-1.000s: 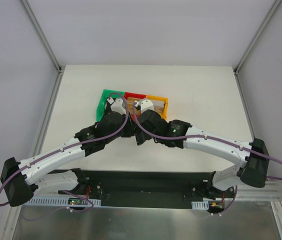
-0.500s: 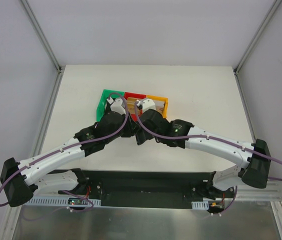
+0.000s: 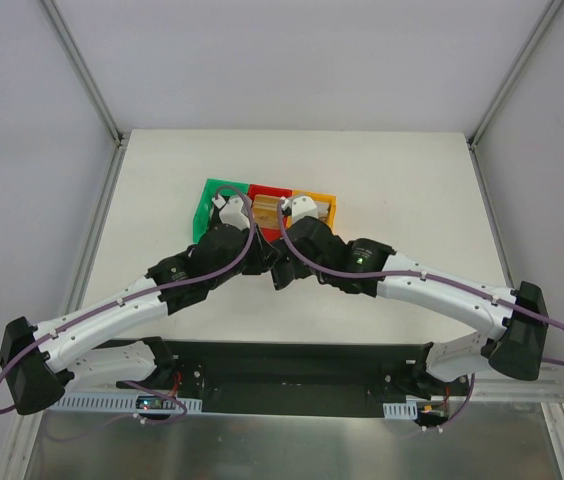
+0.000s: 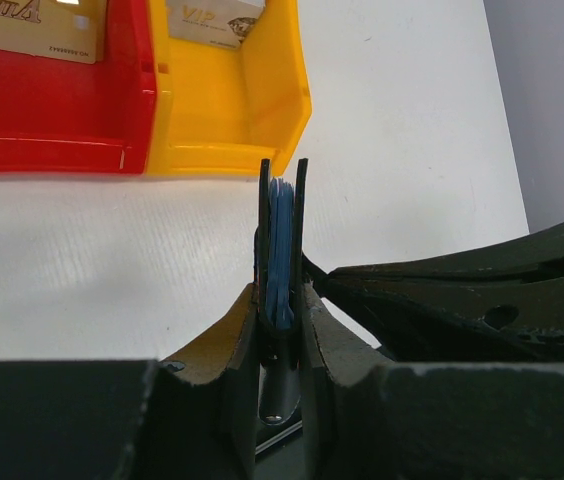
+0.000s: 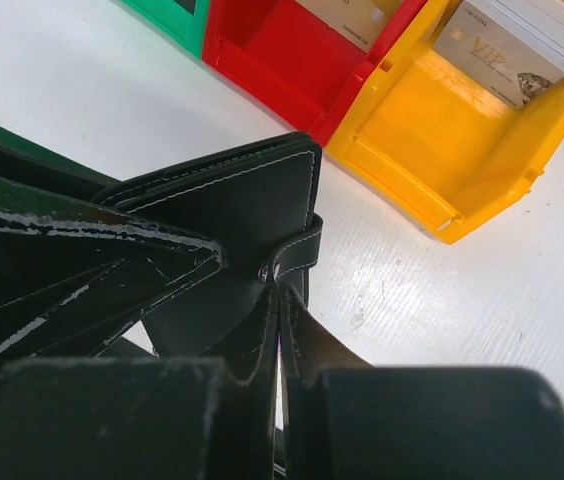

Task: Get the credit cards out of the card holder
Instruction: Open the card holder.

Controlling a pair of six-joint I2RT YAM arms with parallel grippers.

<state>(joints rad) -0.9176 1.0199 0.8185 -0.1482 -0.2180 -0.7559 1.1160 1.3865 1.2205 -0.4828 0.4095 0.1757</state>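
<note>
Card holder (image 4: 282, 230): a black folding wallet with grey-blue inner panels, standing on edge between the two grippers. It is just on the near side of the bins, in front of where the red and orange ones meet.
Holder, left wrist view: seen edge-on, with the two black covers almost together and the blue showing between them.
Holder, right wrist view: one black cover with white stitching faces the camera.
Contact with the table: cannot tell.
Left gripper (image 4: 282, 300): open only a sliver, with its fingers clamped on the holder's two outer covers low down, holding it upright.
Right gripper (image 5: 277, 300): fingers pressed fully together, with their tips right at a small stitched strap on the holder's edge. Whether the strap is caught between them cannot be told.
Credit cards (image 5: 517, 45): a small tan stack with a VIP-printed face on top lies in the orange bin (image 5: 412, 140). Another tan card lies in the red bin (image 5: 282, 60).
Green bin (image 5: 167, 20): sits at the left end of the row, touching the red one.
Table (image 3: 392, 180): white, with the row of bins at its far middle.
Top view: both wrists meet over the near side of the bins and hide the holder.
</note>
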